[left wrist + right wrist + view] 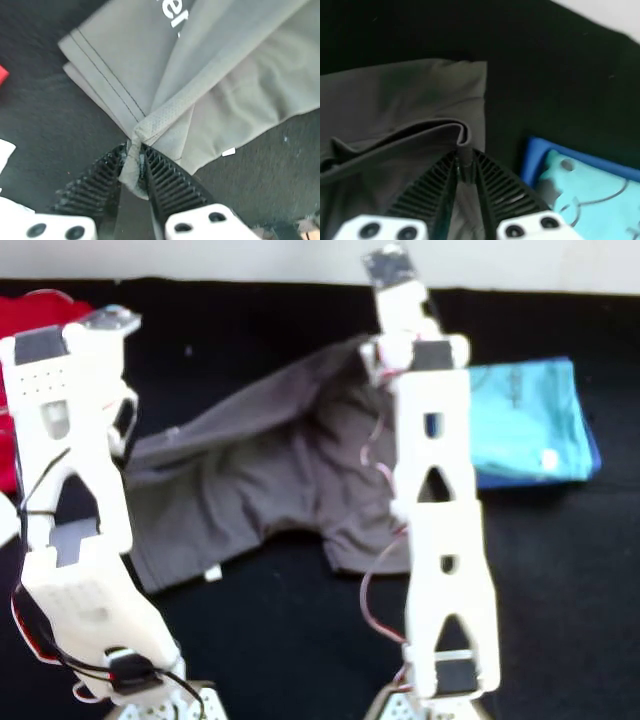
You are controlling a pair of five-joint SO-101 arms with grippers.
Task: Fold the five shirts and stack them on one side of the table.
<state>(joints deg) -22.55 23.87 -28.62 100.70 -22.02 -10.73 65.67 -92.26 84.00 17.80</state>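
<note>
Left wrist view: ribbed black left claw pinches a stitched hem corner of the smooth grey shirt, rumpled on the black cloth bench. Farther off, the right claw clamps its folded edge, beside a flat folded turquoise shirt.

Counter, surface covered in black matte cloth, a few faint pale specks on the fabric, off-white wall running as a strip behind the far edge, bright even light, soft shadows.
</note>
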